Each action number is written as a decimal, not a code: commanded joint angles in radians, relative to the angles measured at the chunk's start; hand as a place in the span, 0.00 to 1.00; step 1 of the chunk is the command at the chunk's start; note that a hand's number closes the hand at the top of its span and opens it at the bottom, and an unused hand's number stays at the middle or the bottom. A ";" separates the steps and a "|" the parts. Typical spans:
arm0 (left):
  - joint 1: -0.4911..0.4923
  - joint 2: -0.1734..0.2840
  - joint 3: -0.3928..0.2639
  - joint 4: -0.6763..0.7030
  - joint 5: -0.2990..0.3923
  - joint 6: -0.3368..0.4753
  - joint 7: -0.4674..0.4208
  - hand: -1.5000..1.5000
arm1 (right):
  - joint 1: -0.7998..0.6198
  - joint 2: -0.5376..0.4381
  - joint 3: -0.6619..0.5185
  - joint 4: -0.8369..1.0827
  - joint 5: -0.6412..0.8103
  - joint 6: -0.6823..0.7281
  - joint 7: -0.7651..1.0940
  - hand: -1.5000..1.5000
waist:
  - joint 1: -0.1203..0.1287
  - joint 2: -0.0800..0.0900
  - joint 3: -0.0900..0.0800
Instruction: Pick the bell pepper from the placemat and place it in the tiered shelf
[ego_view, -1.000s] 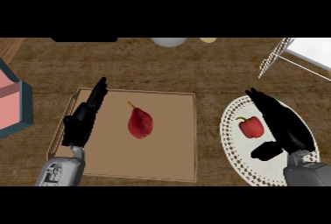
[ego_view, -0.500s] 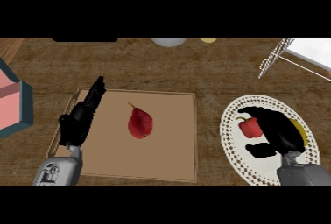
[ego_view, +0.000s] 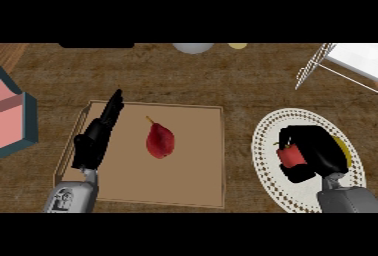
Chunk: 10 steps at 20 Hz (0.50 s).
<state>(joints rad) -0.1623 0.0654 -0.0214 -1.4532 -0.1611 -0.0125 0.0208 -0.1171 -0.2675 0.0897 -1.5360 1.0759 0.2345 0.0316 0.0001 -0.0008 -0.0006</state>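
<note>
From the head view, looking down on the brown wooden counter (ego_view: 184, 75), the landmark is the white lacy placemat (ego_view: 269, 150) on the right side. The bell pepper (ego_view: 290, 156) sits on that placemat, near its middle. It is red and small, with a dark bit at its upper left that may be the stem. It looks a little taller than wide, with its long way running up and down the view, though the hand hides too much of it to be sure.

The right hand (ego_view: 314, 150) is on the placemat too. Its black fingers are curled round the pepper, grasping it from the right side and from above and below. A strip of yellow (ego_view: 341, 149) shows just past the hand, toward the placemat's right edge; I cannot tell what it is.

Well to the left of the placemat lies a flat tan tray (ego_view: 192, 185). A dark red pear lies on it. The left hand (ego_view: 100, 135) rests at the tray's left edge, fingers straight and released, holding nothing.

Up and to the right of the placemat stands a white wire shelf (ego_view: 325, 65). Far left of the placemat is a pink box with a teal rim (ego_view: 15, 125).
</note>
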 joint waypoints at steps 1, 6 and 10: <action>0.045 -0.027 -0.035 -0.014 -0.029 0.015 -0.025 0.50 | 0.023 0.032 0.009 -0.040 0.019 -0.004 0.009 1.00 | 0.000 0.000 0.001; -0.022 -0.001 0.000 -0.024 0.002 -0.003 0.033 0.50 | -0.133 0.259 -0.136 0.035 0.025 -0.021 0.465 1.00 | 0.012 0.007 0.000; -0.024 -0.024 -0.034 -0.011 -0.015 -0.002 0.011 0.50 | -0.276 0.264 -0.165 0.091 -0.042 -0.158 0.780 1.00 | 0.044 0.012 0.001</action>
<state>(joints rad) -0.1623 0.0520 -0.0426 -1.4718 -0.1691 -0.0155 0.0300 -0.2736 -0.0502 -0.0364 -1.5000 1.0670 0.1654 0.5582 0.0228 0.0064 -0.0004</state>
